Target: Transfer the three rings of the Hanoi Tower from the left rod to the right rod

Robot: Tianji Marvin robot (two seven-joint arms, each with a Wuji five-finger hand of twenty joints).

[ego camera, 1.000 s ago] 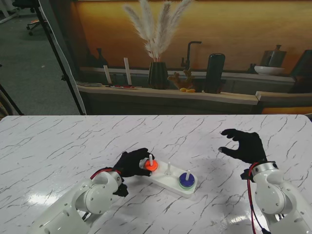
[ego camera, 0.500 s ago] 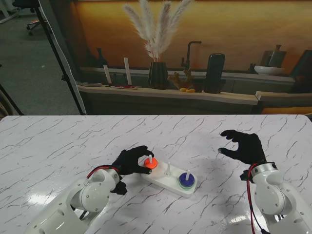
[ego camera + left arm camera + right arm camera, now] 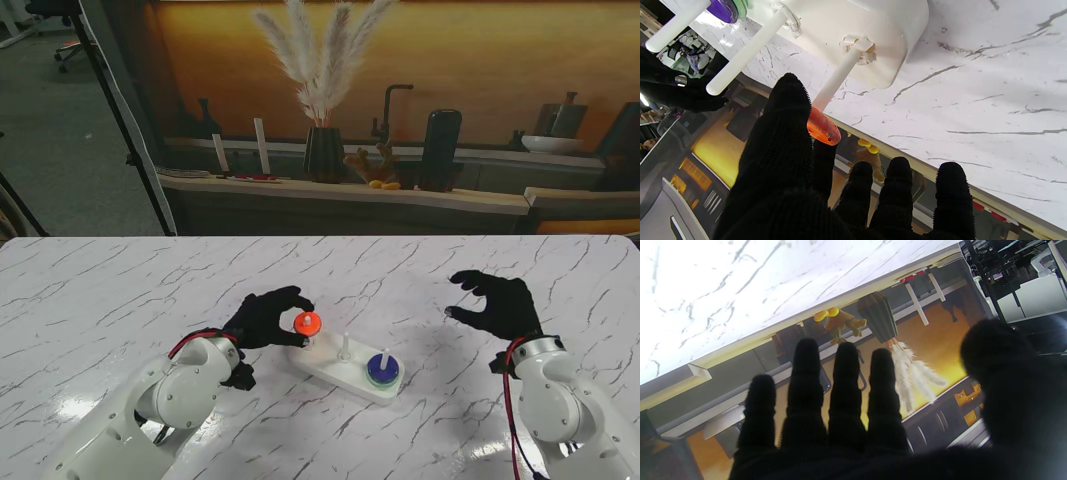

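Now, left hand [image 3: 262, 320]: thumb and a finger pinch the orange ring [image 3: 307, 321], other fingers loose. In the left wrist view the ring [image 3: 823, 126] sits at the very tip of the left rod [image 3: 836, 80], not yet clear of it. Risk one: carrying toward 3 o'clock before the ring is off would drag the rod and tip or slide the white base [image 3: 345, 372] on the tabletop [image 3: 120, 290]. Risk two: the pinch looks to be on the ring's edge only, so it could twist out and roll away.

Middle rod [image 3: 345, 345], bare, stands in the path; a low carry would clip it.

Right rod [image 3: 384, 358] holds a blue ring [image 3: 380, 366] over a green one [image 3: 382, 378]. Seating orange there needs hole and tip lined up, or it hangs.

Right hand [image 3: 495, 302], at 3 o'clock of the base and well apart, hovers spread, holding nothing.
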